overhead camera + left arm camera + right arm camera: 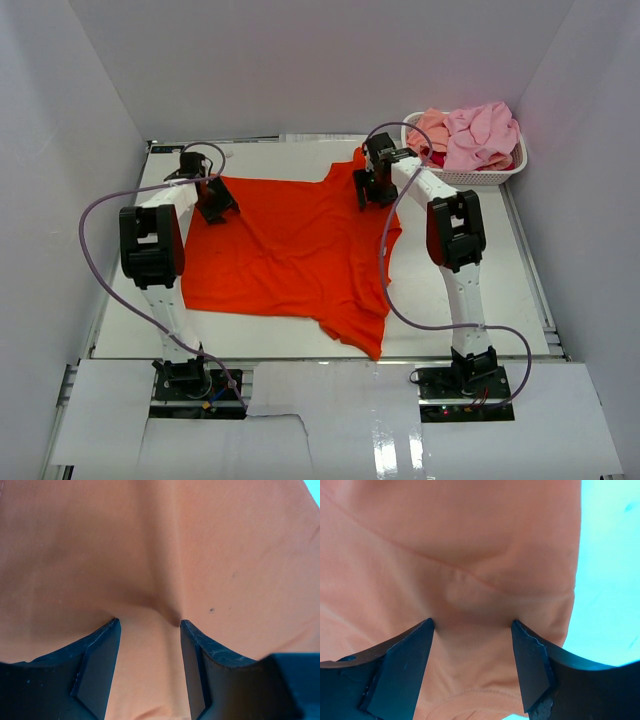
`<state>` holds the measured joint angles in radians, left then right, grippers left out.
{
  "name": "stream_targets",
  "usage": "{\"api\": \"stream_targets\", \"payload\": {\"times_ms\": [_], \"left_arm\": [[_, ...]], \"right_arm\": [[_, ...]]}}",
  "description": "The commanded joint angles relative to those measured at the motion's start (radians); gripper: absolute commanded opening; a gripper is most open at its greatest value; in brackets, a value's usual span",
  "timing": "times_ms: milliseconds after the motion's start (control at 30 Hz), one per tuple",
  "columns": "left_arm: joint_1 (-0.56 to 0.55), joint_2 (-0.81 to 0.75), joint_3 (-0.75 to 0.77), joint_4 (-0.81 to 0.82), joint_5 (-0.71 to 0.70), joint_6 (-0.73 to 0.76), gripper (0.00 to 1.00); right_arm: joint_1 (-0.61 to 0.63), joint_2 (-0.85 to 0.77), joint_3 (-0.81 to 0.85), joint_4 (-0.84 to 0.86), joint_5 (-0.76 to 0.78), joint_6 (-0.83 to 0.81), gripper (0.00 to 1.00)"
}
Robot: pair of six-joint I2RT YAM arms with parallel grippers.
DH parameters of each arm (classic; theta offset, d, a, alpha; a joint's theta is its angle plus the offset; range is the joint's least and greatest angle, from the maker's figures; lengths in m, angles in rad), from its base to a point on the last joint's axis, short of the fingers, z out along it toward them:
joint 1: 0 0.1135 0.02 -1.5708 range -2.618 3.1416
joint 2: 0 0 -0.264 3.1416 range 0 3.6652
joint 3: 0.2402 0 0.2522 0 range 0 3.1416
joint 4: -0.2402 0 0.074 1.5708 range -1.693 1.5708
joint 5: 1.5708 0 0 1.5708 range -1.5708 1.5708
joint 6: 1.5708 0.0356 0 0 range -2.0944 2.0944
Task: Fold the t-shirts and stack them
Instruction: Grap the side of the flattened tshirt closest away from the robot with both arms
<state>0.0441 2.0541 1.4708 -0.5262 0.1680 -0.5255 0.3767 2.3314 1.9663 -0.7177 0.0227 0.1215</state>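
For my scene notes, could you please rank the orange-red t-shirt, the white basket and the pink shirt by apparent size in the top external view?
1. orange-red t-shirt, spread out, clearly largest.
2. white basket.
3. pink shirt, crumpled in the basket, slightly smaller as bunched; unfolded size cannot be judged.

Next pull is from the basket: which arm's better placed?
Right, probably. The basket of pink shirts sits at the far-right corner, close beside the right arm. The left arm is at the far-left edge of the orange shirt, on the opposite side.

White table (pixel 520 300), orange-red t-shirt (pixel 290 250) spread out, white basket (pixel 470 178) far right
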Motion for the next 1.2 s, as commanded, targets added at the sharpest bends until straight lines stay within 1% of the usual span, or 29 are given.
{"api": "stream_targets", "payload": {"times_ms": [0, 167, 333, 533, 633, 833, 1000, 1100, 1167], "left_arm": [[0.005, 0.051, 0.019, -0.011, -0.035, -0.002, 0.62], [0.005, 0.08, 0.034, -0.011, -0.048, -0.005, 0.63], [0.005, 0.12, 0.08, -0.011, -0.025, -0.011, 0.63], [0.005, 0.152, 0.117, -0.011, -0.019, -0.014, 0.63], [0.005, 0.17, 0.137, -0.012, -0.024, -0.01, 0.63], [0.005, 0.225, 0.181, -0.011, -0.005, -0.016, 0.63], [0.007, 0.252, 0.207, -0.011, -0.004, -0.014, 0.63], [0.005, 0.255, 0.215, -0.008, -0.004, -0.014, 0.64], [0.005, 0.244, 0.22, -0.006, 0.002, -0.019, 0.64]], "right_arm": [[-0.016, 0.049, 0.083, -0.046, 0.0, -0.014, 0.7], [-0.035, 0.103, 0.149, -0.063, -0.006, -0.025, 0.72], [-0.051, 0.149, 0.206, -0.072, -0.012, -0.023, 0.72], [-0.067, 0.221, 0.278, -0.054, -0.064, -0.028, 0.73], [-0.079, 0.249, 0.319, -0.017, -0.099, -0.031, 0.75], [-0.104, 0.273, 0.313, 0.064, -0.151, -0.04, 0.77], [-0.12, 0.281, 0.306, 0.136, -0.145, -0.048, 0.78], [-0.133, 0.281, 0.312, 0.164, -0.153, -0.048, 0.8], [-0.145, 0.278, 0.332, 0.169, -0.173, -0.048, 0.8]]}}
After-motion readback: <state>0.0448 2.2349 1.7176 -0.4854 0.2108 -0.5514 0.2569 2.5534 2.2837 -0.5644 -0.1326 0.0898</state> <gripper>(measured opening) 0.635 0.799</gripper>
